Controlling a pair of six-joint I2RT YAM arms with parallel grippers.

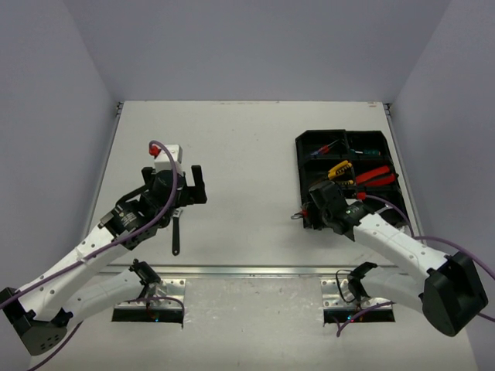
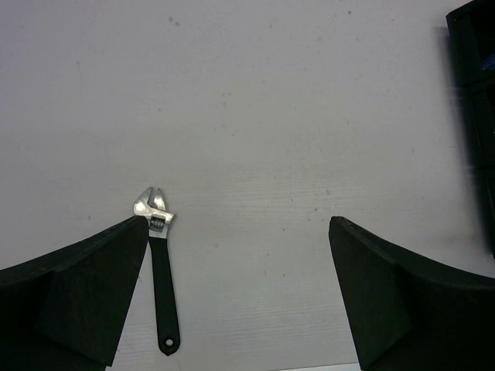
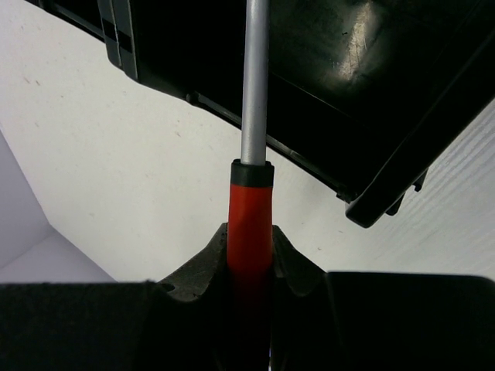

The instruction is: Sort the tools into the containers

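My left gripper (image 1: 176,188) is open and empty, hovering over a black-handled adjustable wrench (image 1: 176,232) that lies on the table. In the left wrist view the wrench (image 2: 161,270) lies by the left finger (image 2: 69,301), its silver head pointing away, and the gripper (image 2: 238,297) is wide open. My right gripper (image 1: 315,205) is shut on a red-handled tool (image 3: 249,209) with a silver shaft, apparently a screwdriver, at the near-left corner of the black organiser tray (image 1: 303,166). The shaft reaches over the tray (image 3: 363,93).
The tray holds yellow-handled pliers (image 1: 340,170), red-handled pliers (image 1: 377,176) and small screwdrivers (image 1: 328,145) in its far sections. The tray's edge shows at the right of the left wrist view (image 2: 473,116). White walls enclose the table on three sides.
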